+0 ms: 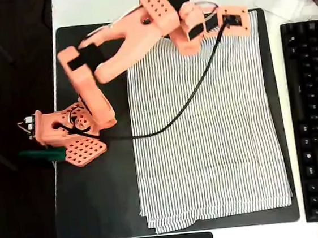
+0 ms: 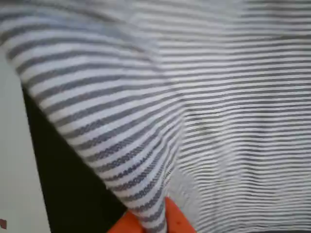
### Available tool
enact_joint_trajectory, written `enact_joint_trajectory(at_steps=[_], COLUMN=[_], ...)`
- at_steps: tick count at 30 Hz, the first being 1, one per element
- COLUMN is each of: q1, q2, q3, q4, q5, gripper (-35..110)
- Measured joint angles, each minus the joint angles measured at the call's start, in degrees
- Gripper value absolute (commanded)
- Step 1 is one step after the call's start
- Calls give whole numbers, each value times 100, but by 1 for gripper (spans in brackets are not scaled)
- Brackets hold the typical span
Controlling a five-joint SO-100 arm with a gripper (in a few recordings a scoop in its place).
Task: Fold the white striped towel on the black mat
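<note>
White desk (image 1: pixel 79 5) carried the black mat (image 1: pixel 100 205), and on the mat's right-hand part, seen from overhead, the white striped towel (image 1: pixel 207 148) lay nearly flat, its stripes running from far edge to near edge. At the near edge several layers showed, slightly offset, so the cloth looked already doubled at least once; whether that counted as a finished fold or merely the starting state I could not tell. The far right corner was under the orange arm, whose hand (image 1: pixel 234 21) sat right at that corner. In the wrist view a flap of towel (image 2: pixel 121 131) rose up in a ridge from between orange fingertips (image 2: pixel 170 213), with mat and pale desk showing to the left, so the hand appeared closed on the towel's edge and lifting it. I judged the fold to be barely begun: the corner was pinched and raised, but most of the cloth was still spread out and had yet to be carried over. A black cable (image 1: pixel 196 92) trailed across the towel. At the right lay a black keyboard (image 1: pixel 315 119), its key legends too small to read; no brand or label was legible anywhere.
</note>
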Motion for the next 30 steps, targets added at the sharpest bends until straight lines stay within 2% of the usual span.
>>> enact_joint_trajectory(at_steps=[8, 14, 22, 30], q1=[1740, 3243, 4939, 5880], q2=[993, 1107, 264, -993], q3=[483, 633, 633, 431], q4=[220, 158, -510, -1424], q5=[-1081, -1916, -2900, -3419], gripper=[0, 0, 0, 2])
